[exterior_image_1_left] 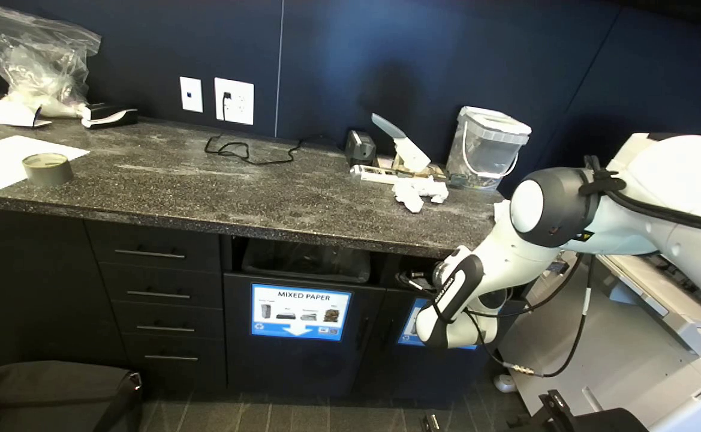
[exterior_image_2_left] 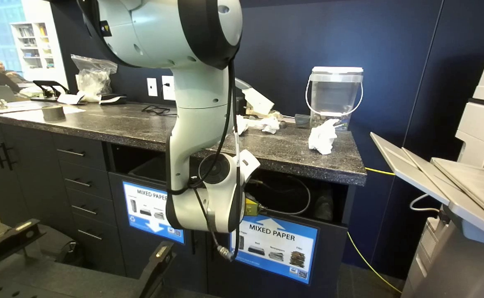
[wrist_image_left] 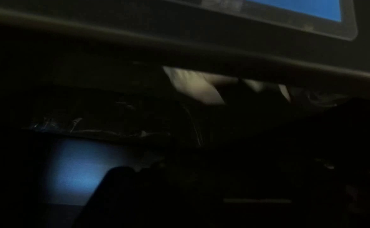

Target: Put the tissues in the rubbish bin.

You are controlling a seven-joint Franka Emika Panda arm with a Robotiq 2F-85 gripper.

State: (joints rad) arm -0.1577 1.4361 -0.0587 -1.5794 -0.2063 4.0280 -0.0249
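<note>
White crumpled tissues [exterior_image_1_left: 419,192] lie on the dark countertop near the back. They also show in an exterior view [exterior_image_2_left: 270,124], where another wad [exterior_image_2_left: 322,137] sits near the counter's right end. The rubbish bin is the dark cabinet compartment with a front panel [exterior_image_2_left: 328,252] and a blue and white label [exterior_image_2_left: 275,244]; it also shows in an exterior view [exterior_image_1_left: 410,366]. My wrist is at its slot. The gripper is mostly hidden in both exterior views, and the wrist view is too dark to show its fingers. Pale pieces [wrist_image_left: 197,87] show inside; I cannot tell whether they are tissues.
The countertop edge [exterior_image_2_left: 299,167] overhangs the slot. A similar labelled compartment [exterior_image_1_left: 299,354] stands beside it. A translucent bucket [exterior_image_1_left: 485,150] and a white pistol-like tool [exterior_image_1_left: 410,153] stand at the back. A printer [exterior_image_2_left: 453,186] is on the right. Tape [exterior_image_1_left: 47,170] lies on the left.
</note>
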